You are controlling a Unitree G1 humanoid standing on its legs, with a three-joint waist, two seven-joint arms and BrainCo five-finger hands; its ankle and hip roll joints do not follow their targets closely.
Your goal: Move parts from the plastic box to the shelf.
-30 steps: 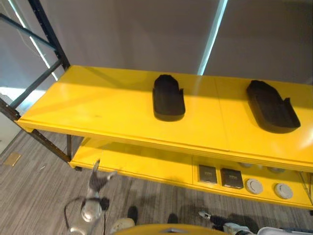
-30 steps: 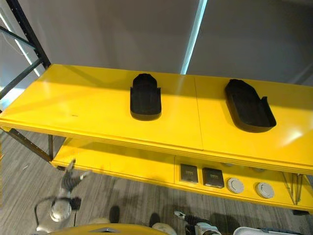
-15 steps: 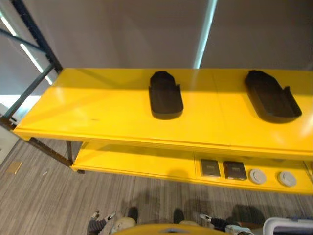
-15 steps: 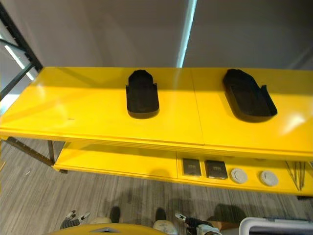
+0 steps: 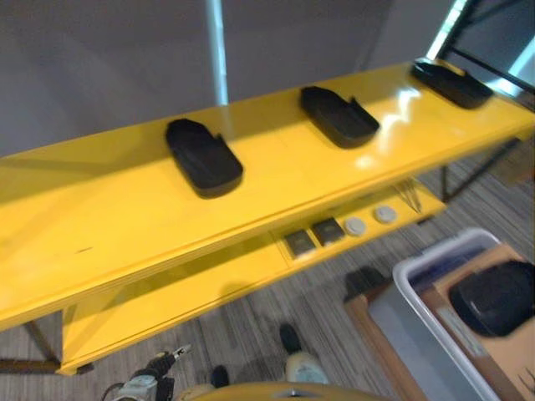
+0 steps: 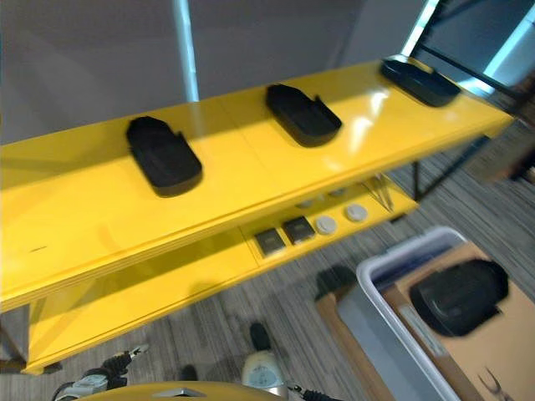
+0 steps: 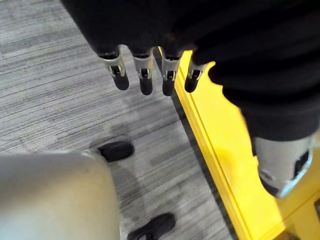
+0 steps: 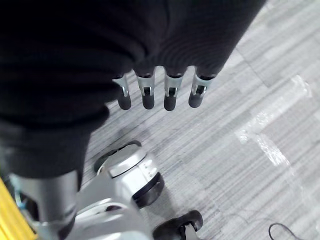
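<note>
- Three black parts sit spaced along the yellow shelf (image 5: 109, 225): one (image 5: 203, 156), another (image 5: 338, 114), a third (image 5: 450, 82).
- A further black part (image 5: 493, 296) lies on cardboard in the plastic box (image 5: 418, 322), low on the robot's right, nearer its right hand (image 8: 160, 92).
- Both the right hand and the left hand (image 7: 147, 75) hang with fingers relaxed, straight, holding nothing.

The plastic box (image 6: 380, 276) and the black part (image 6: 458, 294) on cardboard inside it are cut off by the picture's lower right edge, the small items on the lower shelf (image 6: 167, 288) are too small to identify, and the third tray (image 5: 451, 82) is blurred.
</note>
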